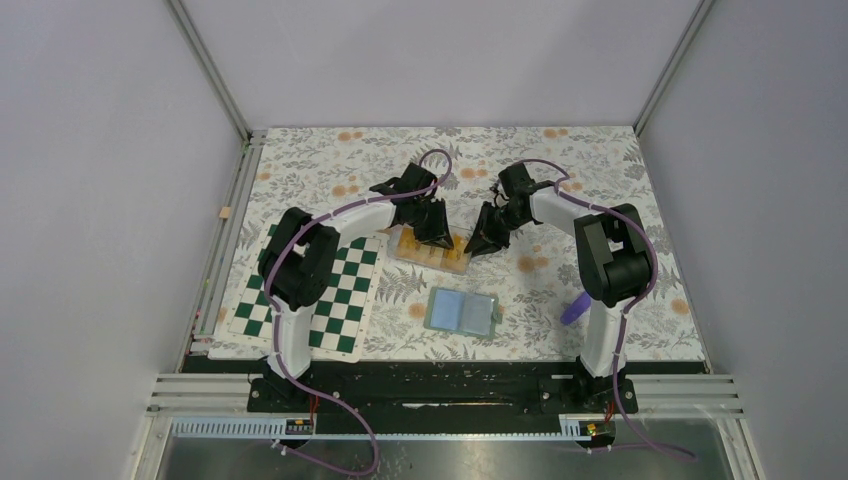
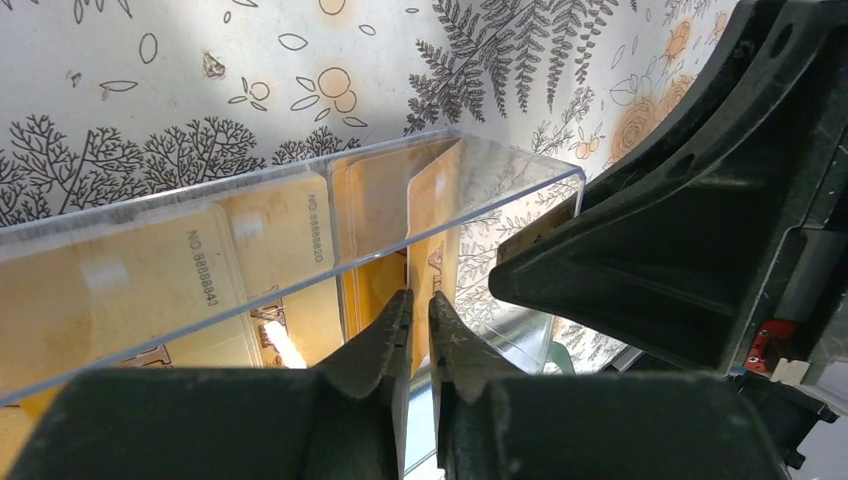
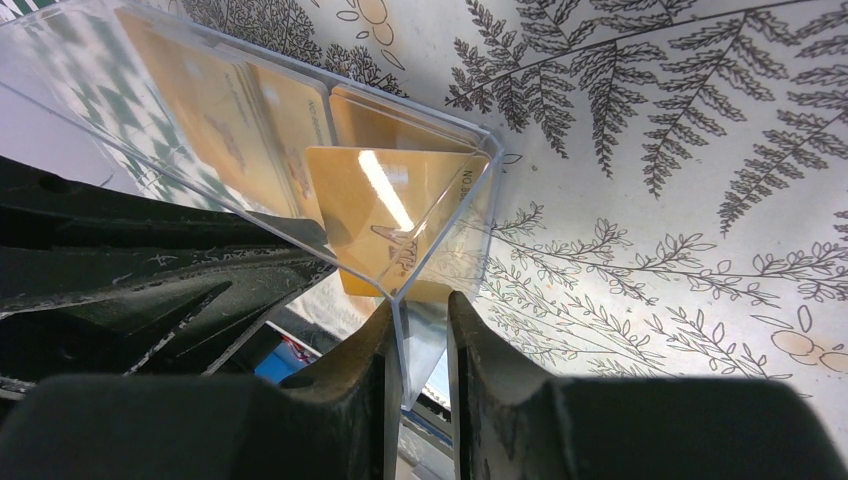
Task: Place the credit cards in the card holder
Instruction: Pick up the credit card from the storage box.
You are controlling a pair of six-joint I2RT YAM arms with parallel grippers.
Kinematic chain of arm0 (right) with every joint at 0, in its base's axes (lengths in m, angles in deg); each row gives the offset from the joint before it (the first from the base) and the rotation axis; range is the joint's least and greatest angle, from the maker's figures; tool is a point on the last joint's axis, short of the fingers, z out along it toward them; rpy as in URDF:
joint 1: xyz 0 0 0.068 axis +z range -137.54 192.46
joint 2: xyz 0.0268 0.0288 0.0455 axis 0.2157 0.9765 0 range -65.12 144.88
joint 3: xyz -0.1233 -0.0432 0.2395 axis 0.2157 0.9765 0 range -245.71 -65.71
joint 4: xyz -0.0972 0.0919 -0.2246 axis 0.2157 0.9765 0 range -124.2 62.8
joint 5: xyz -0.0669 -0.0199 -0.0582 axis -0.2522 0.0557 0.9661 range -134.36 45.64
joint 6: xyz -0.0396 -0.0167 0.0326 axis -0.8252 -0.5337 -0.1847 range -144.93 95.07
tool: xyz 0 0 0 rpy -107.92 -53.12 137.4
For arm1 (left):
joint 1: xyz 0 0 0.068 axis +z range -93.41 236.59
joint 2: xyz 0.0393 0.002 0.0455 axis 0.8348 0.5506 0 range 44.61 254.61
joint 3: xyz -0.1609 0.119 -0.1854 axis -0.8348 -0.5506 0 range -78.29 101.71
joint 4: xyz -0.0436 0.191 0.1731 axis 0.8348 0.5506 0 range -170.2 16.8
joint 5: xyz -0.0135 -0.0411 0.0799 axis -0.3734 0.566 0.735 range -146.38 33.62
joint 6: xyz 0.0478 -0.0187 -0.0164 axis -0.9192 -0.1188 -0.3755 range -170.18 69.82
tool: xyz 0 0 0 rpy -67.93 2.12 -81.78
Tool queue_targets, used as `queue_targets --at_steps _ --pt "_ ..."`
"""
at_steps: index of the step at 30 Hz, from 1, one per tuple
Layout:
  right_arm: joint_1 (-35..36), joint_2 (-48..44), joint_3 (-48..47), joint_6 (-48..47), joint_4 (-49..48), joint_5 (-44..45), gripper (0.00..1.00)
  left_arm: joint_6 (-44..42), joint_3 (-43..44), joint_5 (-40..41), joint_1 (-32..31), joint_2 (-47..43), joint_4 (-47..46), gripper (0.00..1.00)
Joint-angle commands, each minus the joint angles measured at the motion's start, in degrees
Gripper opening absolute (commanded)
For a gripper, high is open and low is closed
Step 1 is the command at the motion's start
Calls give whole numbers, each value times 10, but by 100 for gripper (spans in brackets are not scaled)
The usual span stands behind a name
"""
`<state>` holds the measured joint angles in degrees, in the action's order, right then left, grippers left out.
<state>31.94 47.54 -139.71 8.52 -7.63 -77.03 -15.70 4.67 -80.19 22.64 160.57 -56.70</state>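
Observation:
A clear plastic tray (image 1: pixel 432 250) at the table's middle holds several orange-yellow credit cards (image 2: pixel 270 235) lying flat. One credit card (image 2: pixel 437 215) stands on edge at the tray's right end, and my left gripper (image 2: pixel 420 295) is opening around its lower edge. The same card (image 3: pixel 380 210) shows tilted inside the tray's corner in the right wrist view. My right gripper (image 3: pixel 420 300) is shut on that corner of the tray wall (image 3: pixel 150 120). In the top view the left gripper (image 1: pixel 435 236) and right gripper (image 1: pixel 487 240) meet over the tray. The blue card holder (image 1: pixel 462 312) lies open nearer the arms.
A green-and-white chequered board (image 1: pixel 330 300) lies at the left under the left arm. A purple object (image 1: pixel 575 308) sits beside the right arm's base column. The right gripper's black body (image 2: pixel 700 200) fills the right of the left wrist view. Metal rails border the floral cloth.

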Motion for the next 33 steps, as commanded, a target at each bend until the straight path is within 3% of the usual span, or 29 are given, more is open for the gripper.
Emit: queue_targets --at_steps 1,10,17,29,31,33 --pt "12 -7 3 10 -20 -42 8 3 2 -57 -22 -18 -39 11" --pt "12 -5 1 10 -19 -44 8 6 2 -83 -33 -14 -55 17" --pt "12 -5 0 8 -19 -46 8 -15 27 -17 -33 12 22 18" --pt "12 -13 -1 4 -14 -48 9 2 20 36 -22 24 43 18" --pt "12 -14 -4 1 -10 -48 9 3 20 30 -21 25 36 14" --pt "12 -19 -7 -1 -7 -46 10 3 23 27 -21 24 35 4"
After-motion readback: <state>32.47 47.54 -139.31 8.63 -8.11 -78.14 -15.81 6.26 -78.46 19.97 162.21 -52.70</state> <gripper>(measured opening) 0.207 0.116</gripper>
